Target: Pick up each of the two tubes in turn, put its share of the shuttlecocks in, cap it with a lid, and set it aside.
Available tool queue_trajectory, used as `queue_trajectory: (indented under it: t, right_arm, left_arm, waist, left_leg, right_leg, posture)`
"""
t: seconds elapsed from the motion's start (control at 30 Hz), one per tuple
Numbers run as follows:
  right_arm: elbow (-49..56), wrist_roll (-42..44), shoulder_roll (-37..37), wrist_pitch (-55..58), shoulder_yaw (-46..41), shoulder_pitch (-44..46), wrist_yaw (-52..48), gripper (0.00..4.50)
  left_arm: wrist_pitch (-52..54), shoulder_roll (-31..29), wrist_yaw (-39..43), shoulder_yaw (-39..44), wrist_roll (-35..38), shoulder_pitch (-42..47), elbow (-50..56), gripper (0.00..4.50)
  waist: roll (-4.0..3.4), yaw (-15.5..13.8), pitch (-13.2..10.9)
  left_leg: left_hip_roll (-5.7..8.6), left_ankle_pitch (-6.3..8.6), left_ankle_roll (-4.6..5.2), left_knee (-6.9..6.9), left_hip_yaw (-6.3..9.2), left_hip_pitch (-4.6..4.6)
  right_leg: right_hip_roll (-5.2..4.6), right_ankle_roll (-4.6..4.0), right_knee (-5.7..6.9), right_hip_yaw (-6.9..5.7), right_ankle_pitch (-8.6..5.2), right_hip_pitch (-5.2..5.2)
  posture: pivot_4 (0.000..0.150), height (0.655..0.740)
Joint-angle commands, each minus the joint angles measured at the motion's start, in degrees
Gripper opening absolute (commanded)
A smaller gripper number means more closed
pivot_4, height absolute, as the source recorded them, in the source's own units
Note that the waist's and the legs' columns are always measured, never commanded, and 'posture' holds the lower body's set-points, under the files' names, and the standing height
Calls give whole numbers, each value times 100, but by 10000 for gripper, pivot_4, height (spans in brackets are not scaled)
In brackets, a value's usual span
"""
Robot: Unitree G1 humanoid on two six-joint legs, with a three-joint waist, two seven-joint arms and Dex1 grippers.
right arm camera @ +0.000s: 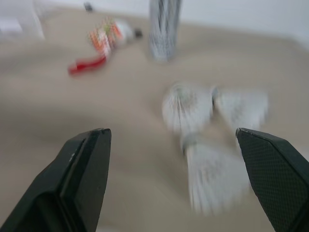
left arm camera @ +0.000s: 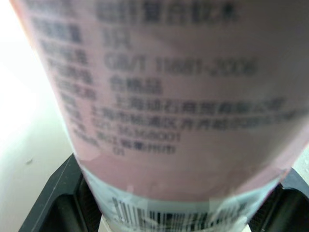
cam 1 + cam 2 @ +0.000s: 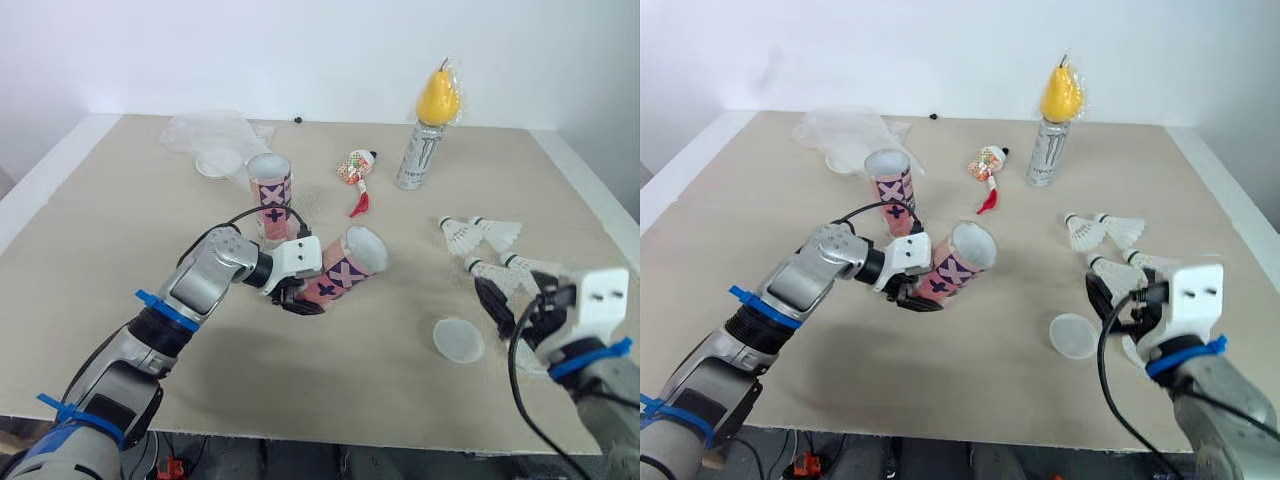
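Tilted tube [image 3: 348, 264] clamped in left claw [image 3: 303, 293] — its barcode [image 2: 183, 216] seen from wrist, right claw [image 1: 171, 137] spread wide, empty, near shuttlecocks [image 3: 480, 235]

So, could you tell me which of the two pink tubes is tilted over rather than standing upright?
The near tube, held in the left gripper; the far tube stands upright.

Silver arms [image 3: 195, 285], blue ties [image 3: 165, 310], black cables [image 3: 518, 385], white-cased end effectors [image 3: 308, 296] [image 3: 512, 305].
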State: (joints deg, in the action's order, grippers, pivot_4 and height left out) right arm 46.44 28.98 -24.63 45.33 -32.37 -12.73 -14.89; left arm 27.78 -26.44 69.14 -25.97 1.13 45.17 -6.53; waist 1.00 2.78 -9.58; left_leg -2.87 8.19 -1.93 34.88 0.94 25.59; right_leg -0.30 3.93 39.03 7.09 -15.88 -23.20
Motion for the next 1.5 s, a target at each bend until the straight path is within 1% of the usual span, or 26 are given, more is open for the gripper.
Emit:
queue_trajectory:
  t: [0.03,0.23,0.5,0.77,1.17,1.37,1.47,1.5]
  right_arm:
    - [2,4,57,-481,-49,-181,-197,44208]
    - [-633,29,-51,-866,116,-185,-582,44208]
    - [-1411,25,-215,-991,280,263,-767,44208]
    - [-2072,-38,-214,-1012,658,810,-760,44208]
    - [-3142,-461,-339,-1374,1060,1510,-819,44208]
    - [-3351,-659,-280,-1290,1091,1822,-431,44208]
    - [-3326,-599,-196,-1122,1049,1939,-220,37460]
    - [-3311,-581,-182,-1086,1046,1963,-182,33079]
  left_arm:
    - [-75,24,31,-19,-8,87,27,33177]
    - [35,34,18,-30,16,51,196,33177]
    - [221,-58,-61,9,31,-107,434,33177]
    - [378,-79,-200,43,62,-183,562,33177]
    - [505,-158,-362,54,86,-278,647,33177]
    - [530,-201,-428,46,119,-282,647,33177]
    - [529,-209,-454,46,125,-277,625,33177]
    - [526,-210,-460,48,126,-275,617,33177]
  waist:
    - [0,2,0]
    - [1,-3,-1]
    - [1,-4,-1]
    - [0,-3,0]
    - [0,-1,0]
    - [0,0,0]
    - [0,1,0]
    - [0,0,0]
  left_leg:
    - [0,-4,4,1,0,-1]
    - [1,-18,18,6,0,-1]
    - [1,-19,18,3,2,-1]
    - [2,-19,18,0,3,-1]
    - [5,-19,18,0,2,-1]
    - [5,-19,19,0,3,-2]
    - [4,-19,19,1,3,-2]
    - [4,-19,19,0,4,-2]
  right_leg:
    - [0,-8,0,0,1,1]
    - [-2,-25,0,0,5,5]
    - [0,-29,0,-1,2,4]
    - [1,-20,0,-1,6,4]
    - [0,-4,-1,1,14,5]
    - [1,-2,0,1,16,4]
    - [1,-1,0,2,17,4]
    - [2,-1,0,0,17,5]
  posture:
    - [1500,7400]
    - [1500,7400]
    - [1500,7400]
    - [1500,7400]
    - [1500,7400]
    - [1500,7400]
    - [1500,7400]
    - [1500,7400]
